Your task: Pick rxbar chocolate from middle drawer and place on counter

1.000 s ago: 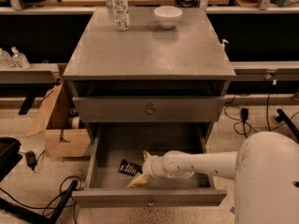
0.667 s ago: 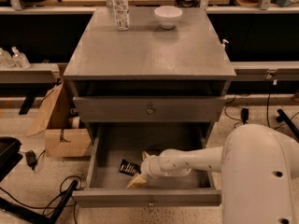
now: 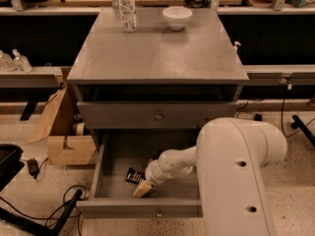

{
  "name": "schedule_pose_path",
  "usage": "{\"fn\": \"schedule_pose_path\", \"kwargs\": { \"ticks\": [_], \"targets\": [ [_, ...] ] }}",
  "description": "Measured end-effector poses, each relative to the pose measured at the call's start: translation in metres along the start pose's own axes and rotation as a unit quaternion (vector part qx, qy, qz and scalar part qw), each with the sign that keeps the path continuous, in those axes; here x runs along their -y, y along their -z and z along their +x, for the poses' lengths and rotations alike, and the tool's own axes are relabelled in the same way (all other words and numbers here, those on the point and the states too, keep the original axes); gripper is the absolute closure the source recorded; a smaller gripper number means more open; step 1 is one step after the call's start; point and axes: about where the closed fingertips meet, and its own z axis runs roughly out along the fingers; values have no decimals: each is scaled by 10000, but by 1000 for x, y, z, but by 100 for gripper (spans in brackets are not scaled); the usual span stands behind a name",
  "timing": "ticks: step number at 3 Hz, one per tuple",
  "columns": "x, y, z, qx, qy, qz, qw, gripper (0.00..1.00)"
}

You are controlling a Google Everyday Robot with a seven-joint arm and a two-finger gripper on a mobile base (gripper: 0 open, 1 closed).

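Observation:
The rxbar chocolate (image 3: 133, 175), a small black wrapper, lies flat on the floor of the open middle drawer (image 3: 99, 173), left of centre. My gripper (image 3: 142, 188) is down inside the drawer, its tan tip just right of and in front of the bar, close to it or touching its edge. The white arm (image 3: 236, 171) reaches in from the right and hides the drawer's right half. The grey counter (image 3: 157, 50) is the cabinet's top, above the drawers.
A white bowl (image 3: 177, 17) and a clear bottle (image 3: 127, 4) stand at the back of the counter. A shut drawer front with a round knob (image 3: 158, 116) is above the open drawer. A cardboard box (image 3: 69, 149) and cables lie on the floor to the left.
The arm's thick white link has swung further left and forward and now covers more of the drawer's right side. The gripper tip and the bar stay almost where they were.

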Motion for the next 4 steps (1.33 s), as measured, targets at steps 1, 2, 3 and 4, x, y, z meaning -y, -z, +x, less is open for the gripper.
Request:
{"fn": "schedule_pose_path", "kwargs": {
  "ticks": [1,2,3,4],
  "targets": [
    [0,4,-3,0,0,0,10000,46],
    [0,11,-7,0,1,0,10000,70],
    [0,17,-11,0,1,0,10000,93],
    [0,17,-12,0,1,-1,10000,100]
  ]
}}
